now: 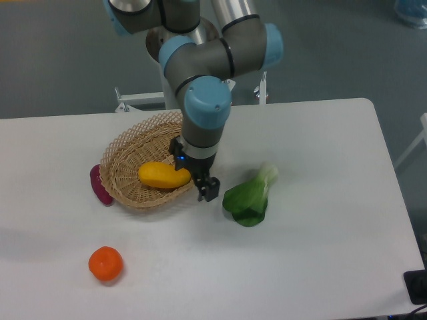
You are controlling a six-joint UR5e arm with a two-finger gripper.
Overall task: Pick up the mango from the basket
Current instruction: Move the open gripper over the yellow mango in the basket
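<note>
- Mango (163, 176) lies on its side in the basket (127, 155), toward the near rim.
- I see my gripper (194, 177) over the basket's right edge, just beside the mango's right end, fingers parted and holding nothing.
- Greens (249, 199), a tangerine (106, 263) and a purple vegetable (99, 185) sit on the worktop (333, 220).

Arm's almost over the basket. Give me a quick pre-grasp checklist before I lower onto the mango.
1. Mango lies in the basket, nothing on top of it: ok.
2. Gripper centred over the mango: not ok; it sits at the fruit's right end, by the basket rim.
3. Fingers open and empty: cannot tell how wide; nothing seen held.
4. Lower finger clear of the wicker rim: cannot tell, they overlap in this view.
5. Leafy green clear of the gripper: ok, apart to its right.
6. Tangerine and purple vegetable out of the way: ok.
</note>
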